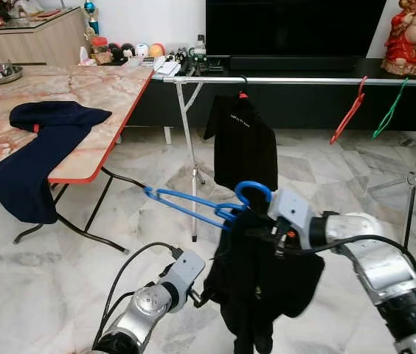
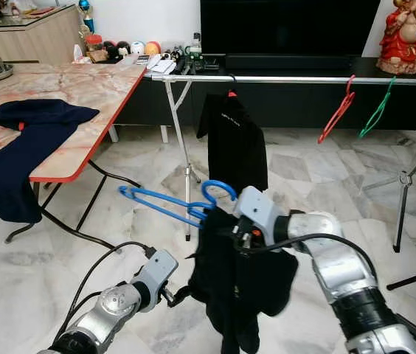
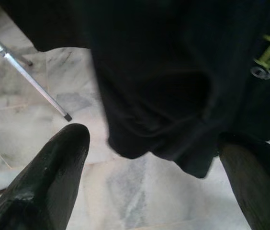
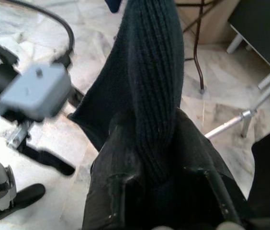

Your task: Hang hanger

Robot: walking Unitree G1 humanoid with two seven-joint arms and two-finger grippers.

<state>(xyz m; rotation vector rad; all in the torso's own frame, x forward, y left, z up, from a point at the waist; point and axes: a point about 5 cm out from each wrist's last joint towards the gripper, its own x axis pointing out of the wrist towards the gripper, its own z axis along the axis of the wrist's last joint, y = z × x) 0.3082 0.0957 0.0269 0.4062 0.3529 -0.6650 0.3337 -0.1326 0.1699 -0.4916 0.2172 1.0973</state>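
Two garments frame your scene: a navy cloth (image 1: 42,147) draped over the table (image 1: 112,96) edge at left, a black shirt (image 1: 243,140) hanging on the rail (image 1: 296,80). Your left gripper (image 3: 154,191) sits low, fingers (image 3: 49,177) spread wide, just beside the dark garment (image 1: 263,284). Your right gripper (image 1: 276,237) is clamped on that garment's collar, with the blue hanger (image 1: 193,203) threaded through it, well below the rail. Red hanger (image 1: 348,110) and green hanger (image 1: 389,108) hang farther right.
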